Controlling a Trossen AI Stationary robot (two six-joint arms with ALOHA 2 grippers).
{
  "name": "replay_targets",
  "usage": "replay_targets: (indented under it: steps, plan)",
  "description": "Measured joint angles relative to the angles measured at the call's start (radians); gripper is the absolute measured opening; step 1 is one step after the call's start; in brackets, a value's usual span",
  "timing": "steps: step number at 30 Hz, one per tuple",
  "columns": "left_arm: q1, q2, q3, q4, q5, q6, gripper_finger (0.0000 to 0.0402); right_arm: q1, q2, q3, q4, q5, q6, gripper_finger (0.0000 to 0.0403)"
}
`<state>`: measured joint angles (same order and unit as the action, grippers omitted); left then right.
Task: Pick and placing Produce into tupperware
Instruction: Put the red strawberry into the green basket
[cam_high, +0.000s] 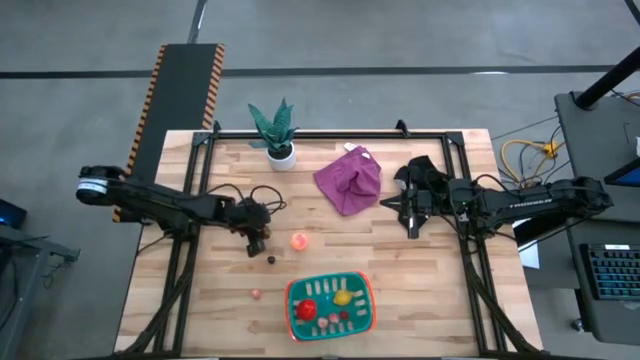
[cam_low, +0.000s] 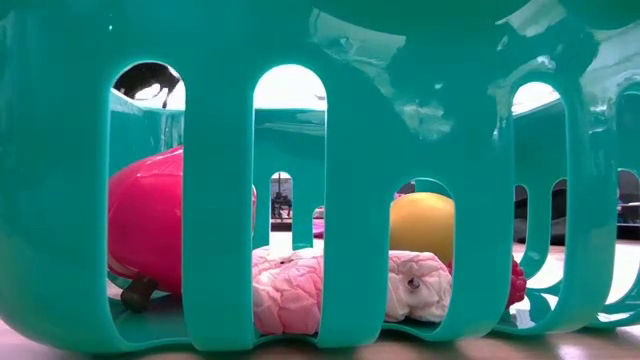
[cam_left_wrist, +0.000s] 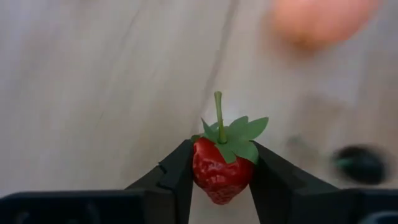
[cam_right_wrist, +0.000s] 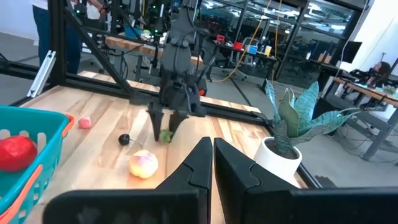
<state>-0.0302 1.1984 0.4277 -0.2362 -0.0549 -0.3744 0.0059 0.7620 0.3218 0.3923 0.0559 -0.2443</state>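
Note:
A small red strawberry (cam_left_wrist: 217, 173) with green leaves and a stem sits between the fingers of my left gripper (cam_left_wrist: 219, 186), which slants down at the table's left middle (cam_high: 256, 242). A peach-orange fruit (cam_high: 299, 240), a dark round piece (cam_high: 271, 260) and a tiny pink piece (cam_high: 256, 294) lie on the wood nearby. The teal tupperware (cam_high: 330, 305), with an orange-red rim, stands near the front edge and holds red, yellow and pink produce. My right gripper (cam_right_wrist: 211, 152) waits shut and level beside the purple cloth. My left gripper pinches the strawberry's red body (cam_left_wrist: 200, 169) between its two fingers, one on each side. The fingers come slanting down from the table's left side. The leafy top and stem (cam_left_wrist: 219, 115) point away from the fingers. I cannot tell whether the strawberry touches the wood.
A purple cloth (cam_high: 349, 180) lies at the far middle and a potted plant (cam_high: 275, 135) stands at the far edge. Dark frame rails run along the table's left, right and far sides. Bare wood lies between the peach-orange fruit and the tupperware.

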Motion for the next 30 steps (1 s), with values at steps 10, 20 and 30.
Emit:
replay_targets:
  steps: [10,20,30]
  plan:
    - [0.000,-0.144,0.134,0.027,0.056,0.085,0.0106,0.000,-0.003,0.000,0.009,0.027,-0.003,0.0009]
    - [-0.038,-0.047,0.254,0.121,0.140,0.172,0.0106,0.000,-0.003,0.000,0.030,0.053,-0.106,0.0009]
    - [-0.185,0.145,0.506,0.100,0.150,0.226,0.0106,0.000,-0.009,0.000,0.056,0.052,-0.116,0.0009]
